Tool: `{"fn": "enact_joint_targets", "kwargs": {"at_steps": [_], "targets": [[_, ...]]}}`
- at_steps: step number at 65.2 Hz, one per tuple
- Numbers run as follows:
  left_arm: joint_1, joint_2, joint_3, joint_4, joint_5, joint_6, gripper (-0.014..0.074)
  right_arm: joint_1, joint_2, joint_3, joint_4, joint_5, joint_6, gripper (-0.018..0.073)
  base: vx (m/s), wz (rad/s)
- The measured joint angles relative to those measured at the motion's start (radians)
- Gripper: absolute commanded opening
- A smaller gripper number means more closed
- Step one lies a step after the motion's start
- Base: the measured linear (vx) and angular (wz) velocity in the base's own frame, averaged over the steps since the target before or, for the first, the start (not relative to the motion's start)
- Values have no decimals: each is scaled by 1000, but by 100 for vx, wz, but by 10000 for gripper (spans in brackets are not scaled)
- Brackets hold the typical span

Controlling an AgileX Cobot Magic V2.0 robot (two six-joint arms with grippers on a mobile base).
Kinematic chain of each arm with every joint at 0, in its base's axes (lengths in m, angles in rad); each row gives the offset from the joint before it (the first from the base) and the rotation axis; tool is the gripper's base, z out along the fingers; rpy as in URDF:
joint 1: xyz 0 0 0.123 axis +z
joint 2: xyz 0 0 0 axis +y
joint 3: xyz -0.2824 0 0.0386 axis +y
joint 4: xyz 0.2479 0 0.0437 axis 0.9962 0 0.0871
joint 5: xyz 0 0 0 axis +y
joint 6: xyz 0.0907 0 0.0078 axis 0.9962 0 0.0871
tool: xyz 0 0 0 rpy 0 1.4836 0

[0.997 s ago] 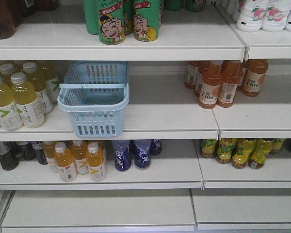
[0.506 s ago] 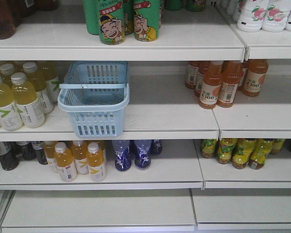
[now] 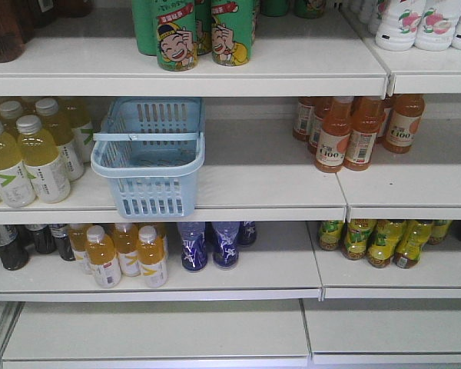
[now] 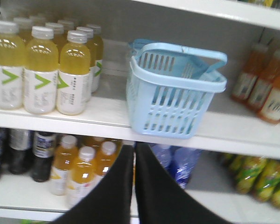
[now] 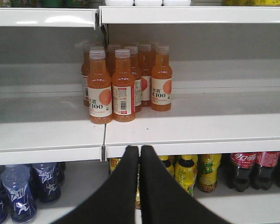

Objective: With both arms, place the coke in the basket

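Observation:
The light blue slotted basket [image 3: 150, 196] stands on the middle shelf with its thin handle lying across the rim; it looks empty. In the left wrist view the basket [image 4: 168, 114] sits above and slightly right of my left gripper [image 4: 134, 145], whose black fingers are shut with nothing between them, down at the level of the shelf below. My right gripper [image 5: 140, 148] is shut too and holds nothing, just under the edge of the shelf with the orange bottles. The coke is at the lower right of the right wrist view. Neither arm shows in the front view.
Yellow drink bottles [image 3: 31, 154] crowd the basket's left side. Orange bottles [image 3: 353, 131] stand further right on the same shelf. Green cans [image 3: 203, 31] sit above, blue bottles [image 3: 211, 246] below. Dark cola bottles with red labels [image 5: 242, 170] stand lower right.

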Motion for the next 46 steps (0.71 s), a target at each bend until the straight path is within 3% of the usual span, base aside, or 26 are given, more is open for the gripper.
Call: {"fn": "enact_joint_targets", "kwargs": {"at_steps": [5, 9, 25, 35, 46], "targets": [[0, 0, 0, -121, -13, -101, -6, 0, 0, 0, 0, 0, 0, -5, 1, 0], [0, 0, 0, -188, -16, -137, -6, 0, 0, 0, 0, 0, 0, -5, 0, 0], [0, 0, 0, -294, -107, -184, -6, 0, 0, 0, 0, 0, 0, -5, 0, 0], [0, 0, 0, -544, -164, -331, -6, 0, 0, 0, 0, 0, 0, -5, 0, 0], [0, 0, -20, -825, -152, -475, -6, 0, 0, 0, 0, 0, 0, -5, 0, 0]]}}
